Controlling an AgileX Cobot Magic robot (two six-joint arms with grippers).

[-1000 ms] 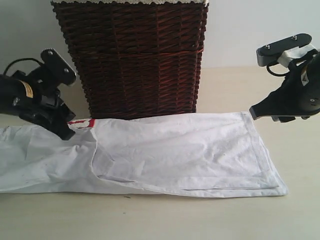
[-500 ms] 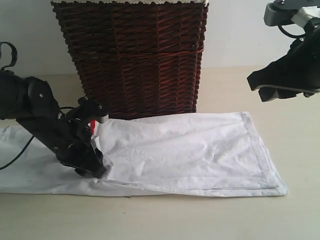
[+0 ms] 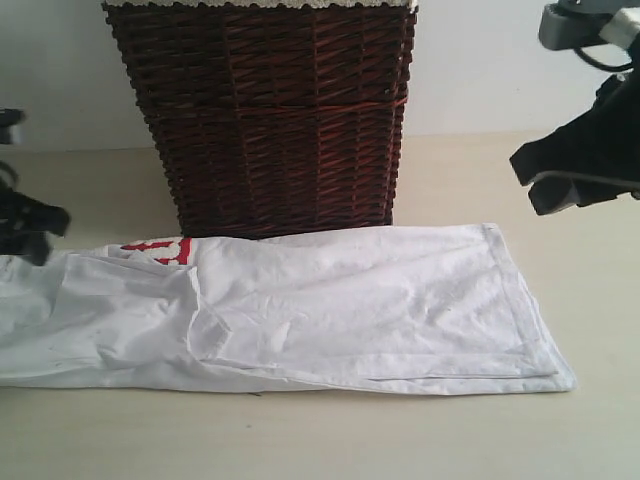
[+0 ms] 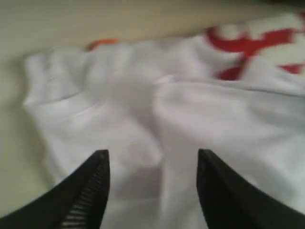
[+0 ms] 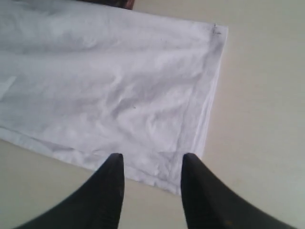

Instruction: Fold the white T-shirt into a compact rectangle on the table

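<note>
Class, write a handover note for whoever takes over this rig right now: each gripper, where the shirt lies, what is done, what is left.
Left gripper: open, empty, over the neck end of the white T-shirt.
Right gripper: open, empty, over the hem corner.
T-shirt: flat on the table, in front of the wicker basket.
Done: folded into a long band.
To do: fold it crosswise into a compact rectangle.

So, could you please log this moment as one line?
white T-shirt: folded lengthwise on table | left gripper: open near neck tag | right gripper: open above hem
</note>
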